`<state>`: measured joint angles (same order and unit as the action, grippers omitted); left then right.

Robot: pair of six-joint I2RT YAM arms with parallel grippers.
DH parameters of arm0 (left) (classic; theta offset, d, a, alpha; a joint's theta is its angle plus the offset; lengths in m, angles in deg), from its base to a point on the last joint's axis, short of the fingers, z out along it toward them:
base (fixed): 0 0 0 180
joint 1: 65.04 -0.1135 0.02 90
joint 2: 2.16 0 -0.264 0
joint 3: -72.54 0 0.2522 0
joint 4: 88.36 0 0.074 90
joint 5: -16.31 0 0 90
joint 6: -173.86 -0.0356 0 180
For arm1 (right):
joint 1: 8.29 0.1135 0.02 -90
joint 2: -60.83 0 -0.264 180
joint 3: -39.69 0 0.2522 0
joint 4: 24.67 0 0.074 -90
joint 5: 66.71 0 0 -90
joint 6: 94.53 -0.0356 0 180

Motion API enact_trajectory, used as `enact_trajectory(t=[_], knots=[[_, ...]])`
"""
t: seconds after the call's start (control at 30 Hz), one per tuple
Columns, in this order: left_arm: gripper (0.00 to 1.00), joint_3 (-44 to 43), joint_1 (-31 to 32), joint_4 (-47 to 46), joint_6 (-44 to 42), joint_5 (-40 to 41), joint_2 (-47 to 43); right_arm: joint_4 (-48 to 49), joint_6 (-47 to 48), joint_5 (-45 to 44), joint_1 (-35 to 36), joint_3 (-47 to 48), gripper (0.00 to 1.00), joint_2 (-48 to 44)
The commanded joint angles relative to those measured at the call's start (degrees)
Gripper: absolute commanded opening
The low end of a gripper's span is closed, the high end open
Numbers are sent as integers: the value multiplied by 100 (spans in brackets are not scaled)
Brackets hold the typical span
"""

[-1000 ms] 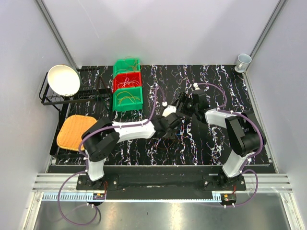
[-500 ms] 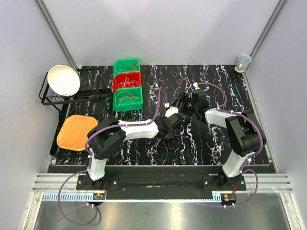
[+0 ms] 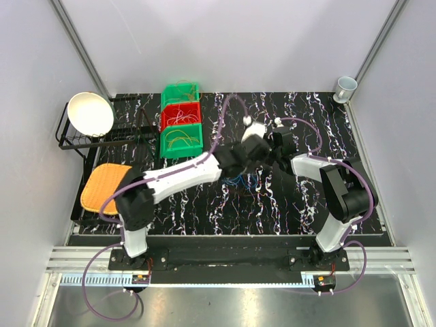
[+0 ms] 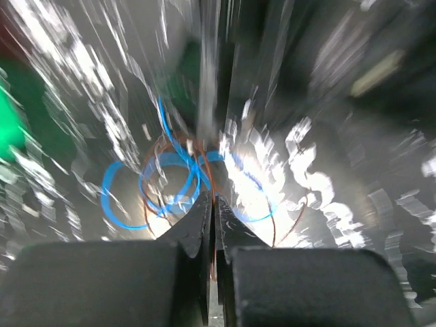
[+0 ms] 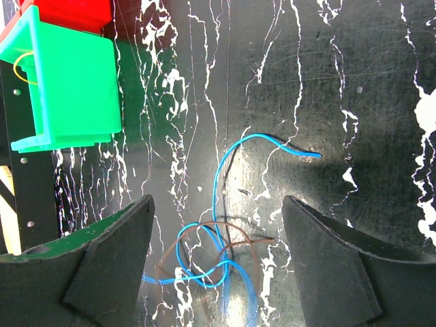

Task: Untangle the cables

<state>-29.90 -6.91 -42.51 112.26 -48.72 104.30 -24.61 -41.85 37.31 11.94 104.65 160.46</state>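
Note:
The cables are a small tangle of thin blue (image 5: 216, 178) and brown (image 5: 204, 227) loops; from above the cables (image 3: 238, 180) show at the table's middle. In the blurred left wrist view my left gripper (image 4: 210, 197) is shut on a brown cable strand, with blue loops (image 4: 122, 204) and brown loops (image 4: 153, 170) trailing beyond its tips. From above, the left gripper (image 3: 251, 148) is stretched far out, close to the right gripper (image 3: 272, 146). My right gripper (image 5: 216, 199) stands open above the tangle, with nothing between its jaws.
Three bins stand at the back left: green (image 3: 180, 92), red (image 3: 180, 116) and green (image 3: 181, 139), with wires in them. A white bowl (image 3: 90, 114) sits on a black rack, an orange mat (image 3: 105, 187) lies at the left, and a cup (image 3: 345, 86) stands at the back right.
My left gripper has shut on a brown cable and swung up and away toward the back right, dragging the tangle with it. The right arm has not moved.

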Motion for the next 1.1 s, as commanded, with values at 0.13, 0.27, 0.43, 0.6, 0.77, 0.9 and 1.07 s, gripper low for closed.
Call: enact_trajectory(t=[0.13, 0.27, 0.43, 0.6, 0.77, 0.9, 1.07], knots=[[1, -2179, -47, 499, -1416, 430, -1415, 112, 23, -145, 7, 233, 81, -32], [2, -1647, -47, 412, -1346, 307, -1803, 103, 14, -154, 7, 232, 81, -49], [2, -476, -56, 78, -1022, 377, -2093, 103, 6, -119, 7, 250, 81, -14], [0, 386, -82, 51, -679, 403, -2085, 103, 5, -101, 7, 259, 81, 30], [0, 773, -153, -63, -494, 271, -2032, 103, -12, -84, 7, 268, 81, 47], [0, 774, -205, -72, -494, 192, -1997, 103, 5, -84, 7, 268, 81, 39], [0, 625, -223, 42, -712, 209, -2163, -37, 137, -250, 7, 268, 82, -93]])
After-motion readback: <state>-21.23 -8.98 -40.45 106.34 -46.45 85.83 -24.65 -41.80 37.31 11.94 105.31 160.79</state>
